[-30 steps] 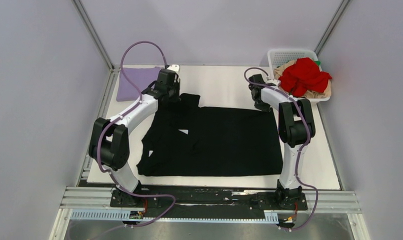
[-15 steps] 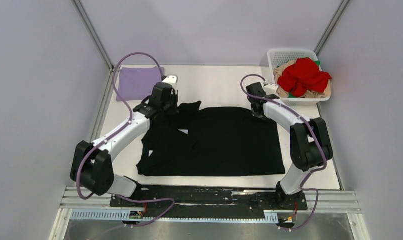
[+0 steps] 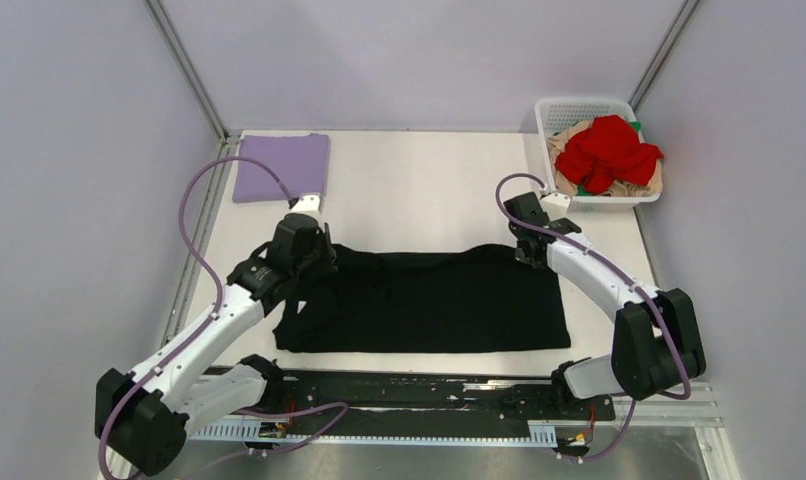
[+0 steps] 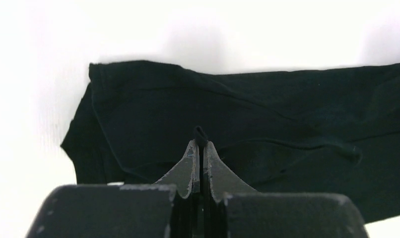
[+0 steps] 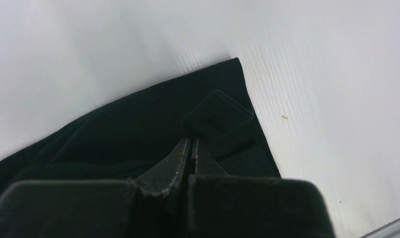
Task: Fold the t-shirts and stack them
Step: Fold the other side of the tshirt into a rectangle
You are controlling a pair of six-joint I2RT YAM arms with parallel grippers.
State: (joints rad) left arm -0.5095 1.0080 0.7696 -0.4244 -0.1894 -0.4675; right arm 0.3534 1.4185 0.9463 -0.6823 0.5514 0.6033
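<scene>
A large black t-shirt (image 3: 429,300) lies across the middle of the table, its far edge folded toward me. My left gripper (image 3: 309,262) is shut on the shirt's far left edge; in the left wrist view a pinch of black cloth (image 4: 200,134) sticks out between the fingertips. My right gripper (image 3: 527,255) is shut on the far right corner; in the right wrist view the black cloth (image 5: 218,116) runs up between the fingers. A folded lavender t-shirt (image 3: 281,167) lies at the far left. Red (image 3: 607,150), tan and green tees fill the basket.
A white mesh basket (image 3: 579,108) stands at the far right corner. The white table mat (image 3: 429,190) shows bare beyond the black shirt. Frame posts stand at the back corners.
Both grippers have pulled the black shirt's far edge toward me, folding it over. The shirt now covers a shorter band. Both arms have drawn back from the far side.
</scene>
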